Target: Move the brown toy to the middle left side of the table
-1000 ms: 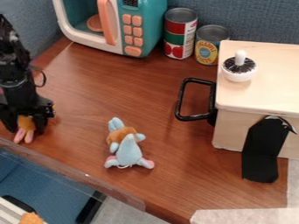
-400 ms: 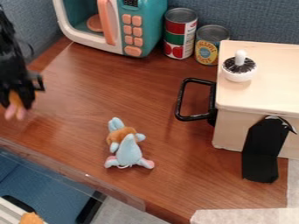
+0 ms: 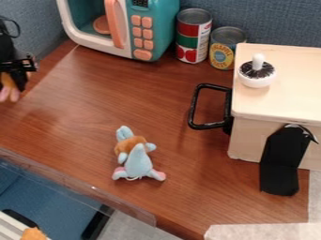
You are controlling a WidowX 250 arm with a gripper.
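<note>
At the left edge of the camera view, level with the upper part of the table, my gripper (image 3: 12, 80) is shut on the brown toy (image 3: 7, 89). The toy's orange-brown body lies between the fingers and its pink ends hang below them. Part of the toy is hidden by the fingers, and the arm is cut off by the view's edge. The wooden table (image 3: 113, 98) spreads to the right of the gripper.
A light blue and brown plush (image 3: 136, 159) lies at the lower middle. A toy microwave (image 3: 150, 33) and two cans (image 3: 193, 37) (image 3: 225, 49) stand at the back. A wooden box (image 3: 282, 93) with a black handle (image 3: 193, 108) is at right. A clear rail (image 3: 75, 183) edges the front.
My gripper has moved up the view and slightly left, carrying the brown toy from the lower left of the table. The blue plush has stayed put.
</note>
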